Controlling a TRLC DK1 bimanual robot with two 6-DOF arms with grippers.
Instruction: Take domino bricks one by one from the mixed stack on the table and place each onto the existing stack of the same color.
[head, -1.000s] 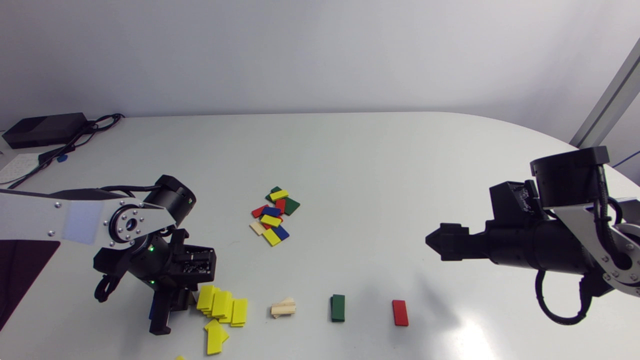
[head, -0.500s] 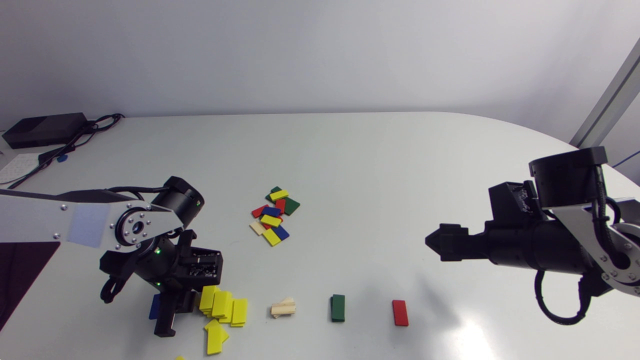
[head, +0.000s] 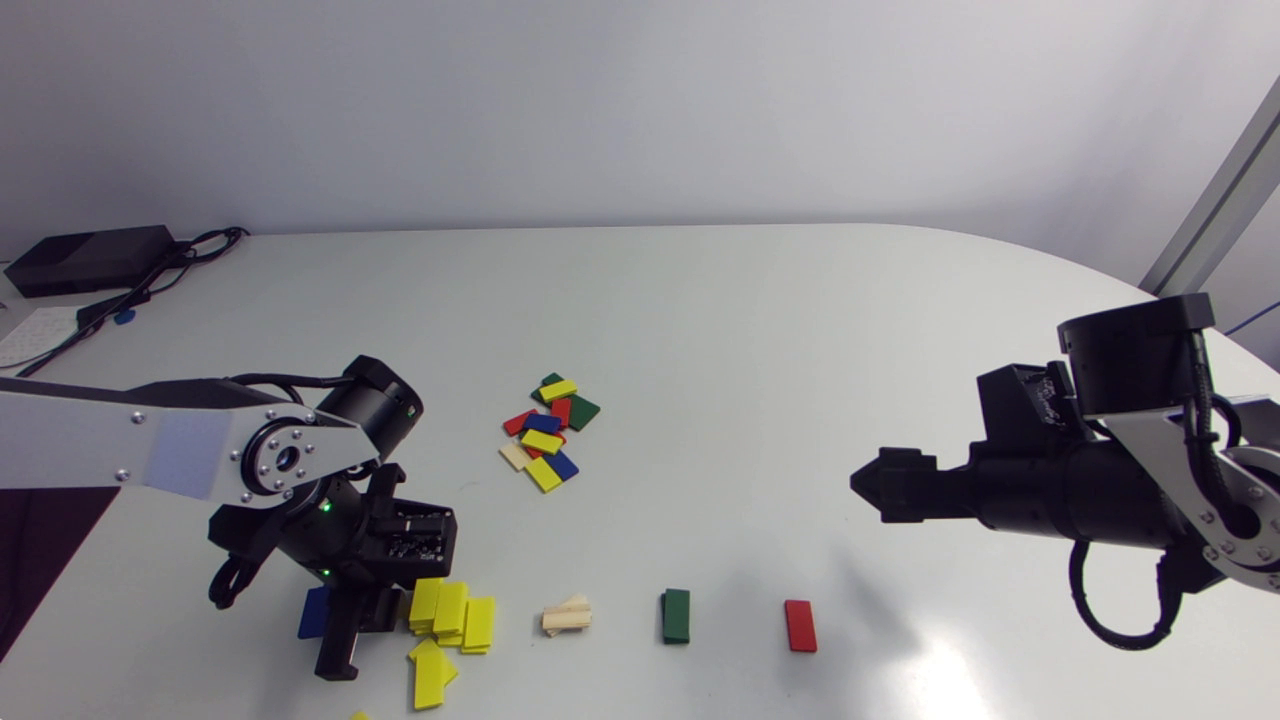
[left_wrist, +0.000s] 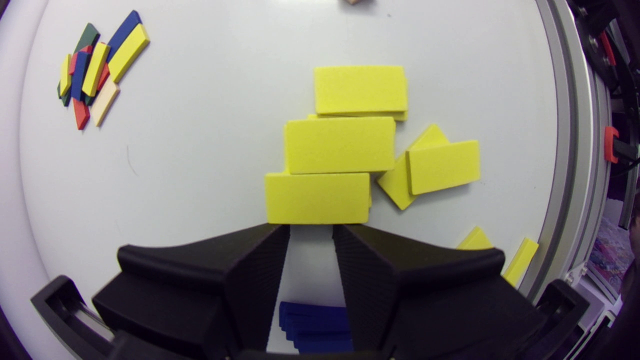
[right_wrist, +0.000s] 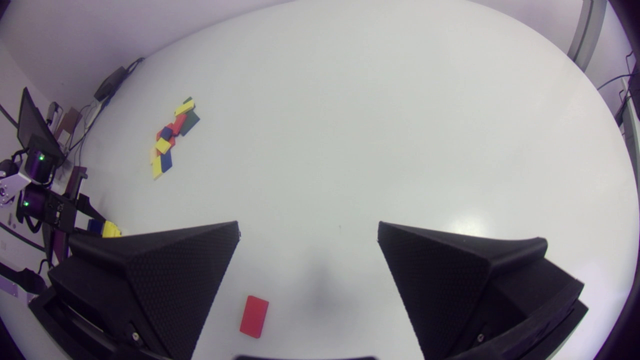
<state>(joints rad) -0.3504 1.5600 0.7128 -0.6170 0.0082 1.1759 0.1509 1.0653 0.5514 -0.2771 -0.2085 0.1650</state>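
The mixed pile (head: 548, 435) of yellow, blue, red, green and pale bricks lies mid-table, far ahead of my left gripper in its wrist view (left_wrist: 95, 70). My left gripper (head: 338, 662) points down at the front left, its fingers a narrow gap apart with nothing between them (left_wrist: 311, 230). The blue stack (head: 314, 612) lies under and behind it (left_wrist: 315, 325). The toppled yellow stack (head: 450, 610) spreads just ahead of the fingertips (left_wrist: 340, 145). The wood stack (head: 567, 616), green stack (head: 676, 615) and red brick (head: 800, 625) follow in a row. My right gripper (head: 858, 484) hovers wide open and empty (right_wrist: 308, 235) beyond and to the right of the red brick (right_wrist: 254, 316).
Loose yellow bricks (head: 430, 675) lie beside the yellow stack (left_wrist: 440, 167), and two more (head: 358, 715) sit near the table's front edge (left_wrist: 520, 260). A black box with cables (head: 90, 258) sits at the back left corner.
My left arm has shifted right and a little toward the table's front edge, uncovering the blue stack that its gripper hid. The right arm has stayed still.
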